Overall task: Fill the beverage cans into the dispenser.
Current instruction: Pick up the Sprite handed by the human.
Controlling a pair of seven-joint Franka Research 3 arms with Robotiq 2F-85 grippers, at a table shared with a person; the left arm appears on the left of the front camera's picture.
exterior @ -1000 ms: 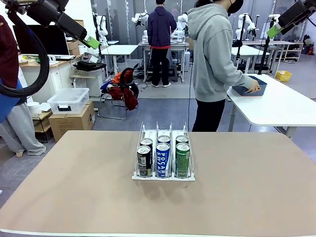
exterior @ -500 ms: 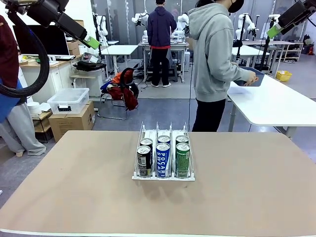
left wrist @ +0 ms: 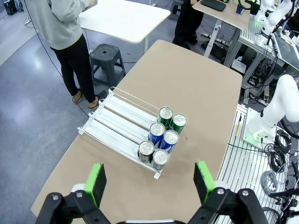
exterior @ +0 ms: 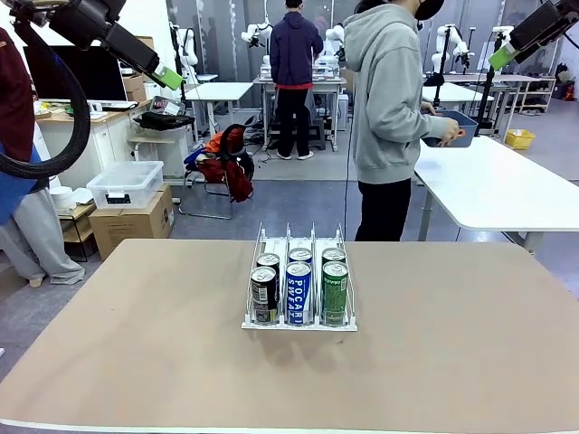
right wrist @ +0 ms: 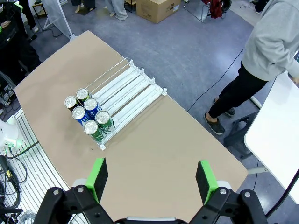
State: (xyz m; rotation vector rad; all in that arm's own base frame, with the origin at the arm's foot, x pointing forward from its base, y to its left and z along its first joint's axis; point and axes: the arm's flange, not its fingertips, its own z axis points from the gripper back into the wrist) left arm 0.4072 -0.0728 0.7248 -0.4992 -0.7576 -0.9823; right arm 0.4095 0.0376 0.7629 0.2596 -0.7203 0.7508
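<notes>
- The dispenser (exterior: 299, 276) stands at the centre of the brown table (exterior: 136, 362). Its clear walls split it into three narrow lanes.
- Six beverage cans (exterior: 298, 294) sit in it, two per lane, packed at the end nearest the bottom of the front view. Black cans are in the left lane, blue in the middle and green on the right. The far stretch of each lane lies bare.
- The left gripper (left wrist: 149, 181) hangs high above the table, its jaws spread wide and holding nothing. In its wrist view the cans sit just below mid-frame.
- The right gripper (right wrist: 152, 178) is equally high, its jaws spread and empty. In its wrist view the dispenser lies in the left half of the frame.
- Handling, as a judgement: the cans are smooth, round, thin-walled metal. They are likely weighty if full, slippery on the paint, and easy to dent under a hard squeeze.
- The best hold is probably across the body near the top, pads on opposite sides and the can kept upright.
- What stands in the way: the acrylic walls hug each lane, so spread jaws have little room low down. A can likely has to go in from above, at the bare far end.
- A person (exterior: 389, 108) stands beyond the table in the upper middle of the front view, lifting a blue bin (exterior: 466, 125) over a white table (exterior: 507, 194). I cannot tell what the bin holds.
</notes>
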